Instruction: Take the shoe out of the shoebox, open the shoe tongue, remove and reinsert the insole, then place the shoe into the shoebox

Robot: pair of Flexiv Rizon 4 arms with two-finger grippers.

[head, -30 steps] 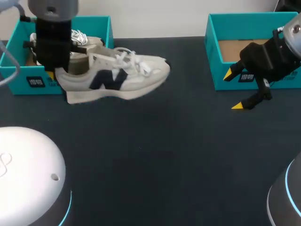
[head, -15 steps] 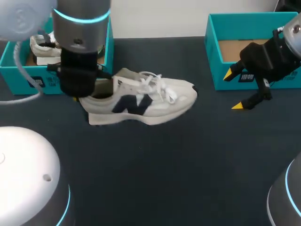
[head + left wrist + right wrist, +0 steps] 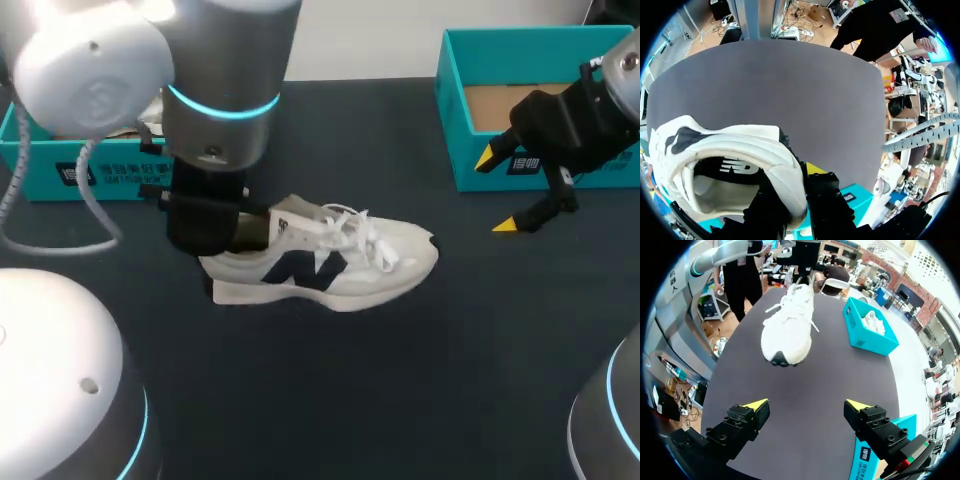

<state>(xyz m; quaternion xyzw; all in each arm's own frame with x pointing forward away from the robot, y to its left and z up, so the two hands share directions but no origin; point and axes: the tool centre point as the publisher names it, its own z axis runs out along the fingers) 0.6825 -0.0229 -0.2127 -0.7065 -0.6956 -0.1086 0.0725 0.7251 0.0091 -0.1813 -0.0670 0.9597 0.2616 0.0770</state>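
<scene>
Two shoes, white. First shoe: dark side mark, laces tied, out of its box, held up lengthwise over the left-middle of the table, toe toward the right arm. Sole well clear of the table. Second shoe: inside left box.

Two boxes, teal, open-topped, at the far corners. Left box: mostly hidden behind left arm in head view. Right box: brown floor showing.

Two grippers, yellow-tipped. Left gripper: at the first shoe's heel, jaws narrow, clamped on the heel collar, one finger inside the opening, one outside. Right gripper: high over the table just in front of right box, well apart from the first shoe, jaws spread wide, nothing between them, pointed at the shoe's toe.
</scene>
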